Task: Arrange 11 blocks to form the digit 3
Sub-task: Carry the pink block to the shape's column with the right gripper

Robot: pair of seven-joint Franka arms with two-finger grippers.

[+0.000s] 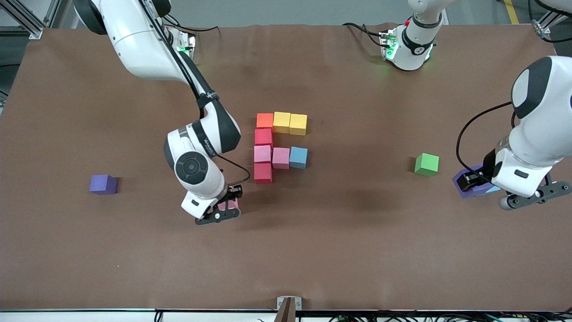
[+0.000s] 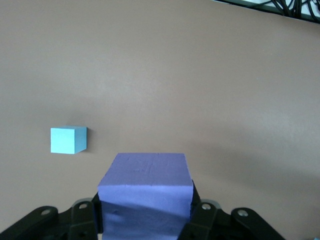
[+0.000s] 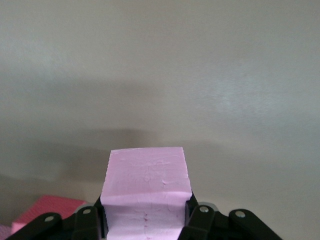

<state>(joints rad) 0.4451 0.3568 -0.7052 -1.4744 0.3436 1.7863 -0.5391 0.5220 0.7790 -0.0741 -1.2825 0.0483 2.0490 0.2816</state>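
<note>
The right gripper (image 1: 222, 211) sits lowest in the front view, over bare table, its fingers clamped on a pink block (image 3: 146, 192) that fills the gap between them in the right wrist view. The left gripper (image 1: 514, 197) hangs over the left arm's end of the table and is clamped the same way on a purple block (image 2: 145, 197); a light blue block (image 2: 68, 140) lies on the table just beside that one.

Farther from the front camera stands the unfinished digit 3 (image 1: 280, 145). Its nearest piece is a red block (image 1: 263, 173); then a bar of pink block (image 1: 262, 154), pink block (image 1: 281, 158) and blue block (image 1: 298, 157); then a second red block (image 1: 263, 137); then a bar of orange block (image 1: 265, 120), yellow block (image 1: 282, 122) and yellow block (image 1: 298, 124). The spine — orange, red, pink, red — runs toward the front camera.

The nearest bar is not yet laid. Its start appears to be the bare spot touching the near red block on the camera side, and the held pink cube hangs toward the right arm's end from that spot — the right gripper is far closer to it than the left. A loose green block (image 1: 426, 164) and another purple block (image 1: 103, 184) lie well apart from the figure.
</note>
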